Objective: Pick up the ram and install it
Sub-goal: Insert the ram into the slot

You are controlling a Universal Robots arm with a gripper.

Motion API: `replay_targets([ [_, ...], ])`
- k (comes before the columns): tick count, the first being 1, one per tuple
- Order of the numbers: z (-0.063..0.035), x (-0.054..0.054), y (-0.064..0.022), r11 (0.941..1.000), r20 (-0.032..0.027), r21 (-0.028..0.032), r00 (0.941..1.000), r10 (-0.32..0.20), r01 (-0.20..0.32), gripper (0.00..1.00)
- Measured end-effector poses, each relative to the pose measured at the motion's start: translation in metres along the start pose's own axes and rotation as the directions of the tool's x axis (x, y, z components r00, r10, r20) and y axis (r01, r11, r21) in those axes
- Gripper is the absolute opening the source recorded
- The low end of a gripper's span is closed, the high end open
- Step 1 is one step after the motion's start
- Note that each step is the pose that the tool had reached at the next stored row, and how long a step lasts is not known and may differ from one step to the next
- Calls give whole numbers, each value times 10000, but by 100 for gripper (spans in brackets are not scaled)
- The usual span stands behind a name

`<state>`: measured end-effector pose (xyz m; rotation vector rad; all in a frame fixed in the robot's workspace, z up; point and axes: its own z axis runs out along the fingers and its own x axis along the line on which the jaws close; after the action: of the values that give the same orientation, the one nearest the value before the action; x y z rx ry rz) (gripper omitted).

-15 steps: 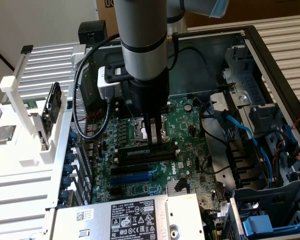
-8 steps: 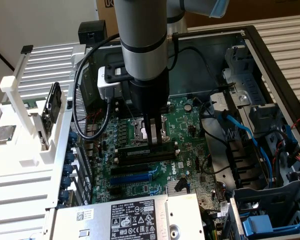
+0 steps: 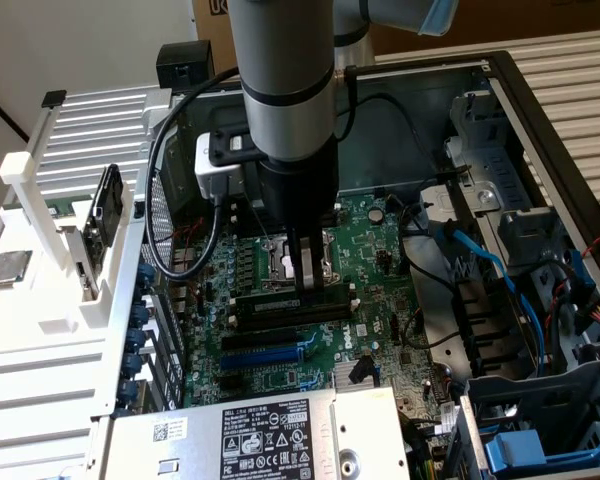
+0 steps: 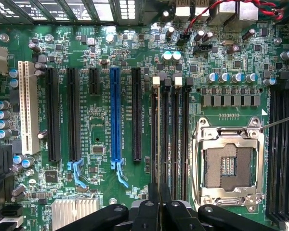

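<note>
Gripper (image 3: 302,276) sits at ctr of the exterior view. Its fingers are drawn nearly together and look to be pinching the top edge of the ram (image 3: 280,306) at approx mid-length. The ram stands on edge across the middle of that frame, in or right over a black memory slot on the mobo (image 3: 380,250), just in front of the CPU socket (image 4: 229,166). Can't tell if it's fully seated. In the wrist view the fingertips line up w/ the bank of memory slots (image 4: 176,130) and their white end clips (image 4: 156,81). The blue expansion slot (image 4: 115,115) is well apart from them.

Doing it well, my read:
- Keep the stick upright and parallel to the slot, no twist.
- Put the notch over the slot key, w/ clips swung out.
- Push straight down. The mid-length grip should load both ends evenly.
- Don't rock it or graze the socket, and back off if one end rides high.

Writing:
- The black label on the PSU (image 3: 265,435), lower ctr of the exterior view, seems to read DELL at its top-left corner, w/ a row of cert marks. The fine print isn't legible.
- The box (image 3: 208,25) at the upper edge has dark letters cut off by the frame.
- The mobo silkscreen by the slots reads DELL; the finer print is too small to read.
</note>
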<state>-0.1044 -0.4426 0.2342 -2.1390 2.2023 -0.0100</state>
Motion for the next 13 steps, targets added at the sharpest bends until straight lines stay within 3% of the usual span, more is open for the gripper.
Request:
replay_targets([
  [13,14,-7,9,10000,1,15,10000,0,0,12],
])
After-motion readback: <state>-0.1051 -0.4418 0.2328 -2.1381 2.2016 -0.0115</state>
